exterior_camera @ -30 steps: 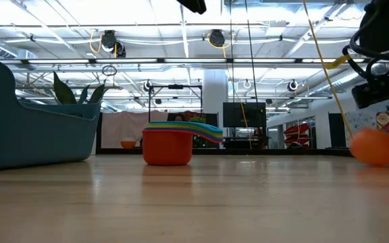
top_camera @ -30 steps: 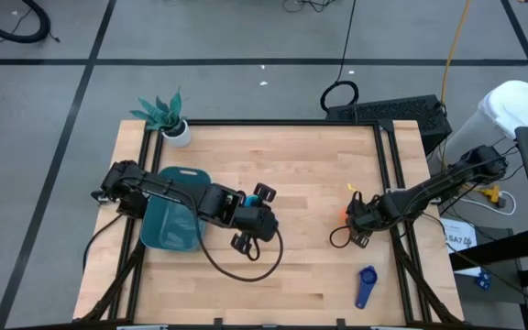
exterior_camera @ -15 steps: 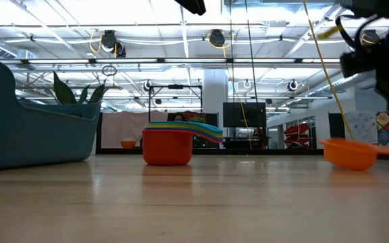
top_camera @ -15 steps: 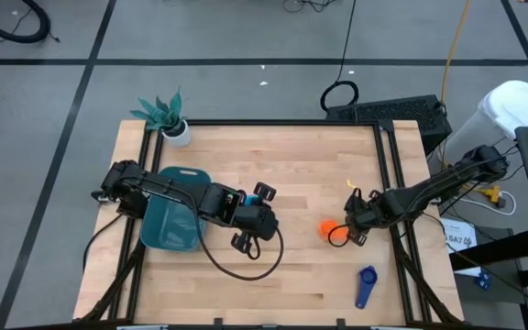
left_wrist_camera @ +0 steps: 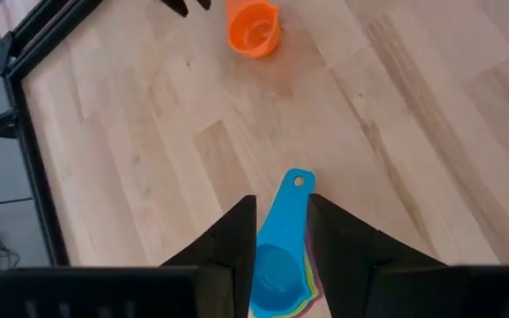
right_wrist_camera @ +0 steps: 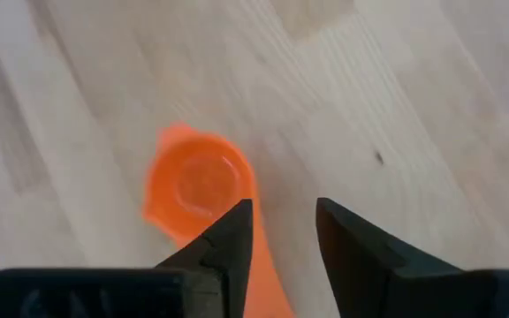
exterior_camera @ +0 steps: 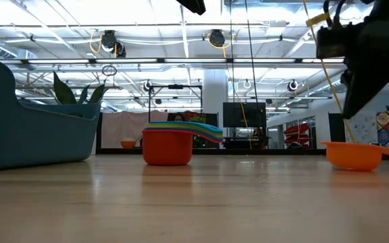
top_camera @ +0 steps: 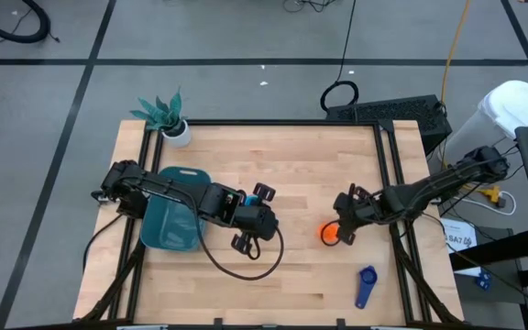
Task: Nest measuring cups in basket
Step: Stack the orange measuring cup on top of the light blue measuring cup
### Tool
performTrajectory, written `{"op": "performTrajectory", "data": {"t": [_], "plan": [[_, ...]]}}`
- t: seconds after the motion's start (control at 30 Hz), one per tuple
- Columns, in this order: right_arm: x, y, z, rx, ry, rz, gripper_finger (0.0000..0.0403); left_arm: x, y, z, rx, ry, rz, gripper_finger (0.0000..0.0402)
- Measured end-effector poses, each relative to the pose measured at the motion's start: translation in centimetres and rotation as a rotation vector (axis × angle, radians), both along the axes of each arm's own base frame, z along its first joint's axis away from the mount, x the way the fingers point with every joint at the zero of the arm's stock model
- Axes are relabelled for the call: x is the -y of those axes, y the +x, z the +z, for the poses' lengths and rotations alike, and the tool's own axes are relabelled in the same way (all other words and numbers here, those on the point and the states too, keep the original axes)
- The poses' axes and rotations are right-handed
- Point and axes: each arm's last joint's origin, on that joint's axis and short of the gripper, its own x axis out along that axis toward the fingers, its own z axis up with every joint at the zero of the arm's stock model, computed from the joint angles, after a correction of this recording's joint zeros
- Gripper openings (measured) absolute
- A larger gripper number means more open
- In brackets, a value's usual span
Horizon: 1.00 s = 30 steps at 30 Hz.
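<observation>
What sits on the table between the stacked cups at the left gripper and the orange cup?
Nothing: the high view shows only bare wood between the stacked cups at the left gripper and the orange cup. The left wrist view agrees.

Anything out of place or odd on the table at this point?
Nothing spilled or damaged. The basket holds no cups: the stack sits on the table beside it under the left tool. The orange cup stands upright by the right tool, and the dark blue cup lies alone near the edge.
</observation>
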Motion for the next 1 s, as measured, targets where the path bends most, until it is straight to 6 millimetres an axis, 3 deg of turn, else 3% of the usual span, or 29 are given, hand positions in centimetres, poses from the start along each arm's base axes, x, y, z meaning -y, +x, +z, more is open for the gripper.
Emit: {"op": "performTrajectory", "data": {"t": [0.2, 0.83, 1.0], "plan": [[0.1, 0.7, -1.0, -0.057, -0.026, 0.042, 0.0143, 0.0, 0.0, 0.0, -0.001, -0.018, 0.010, 0.0106], [-0.8, 2.9, -4.3, -0.160, -0.003, 0.104, 0.0142, 0.0, -0.2, -0.1, -0.024, -0.019, 0.024, 0.0106], [-1.0, 3.4, -5.3, -0.182, -0.006, 0.101, 0.0086, 0.0, -0.2, -0.2, -0.025, -0.024, 0.032, 0.0106]]}}
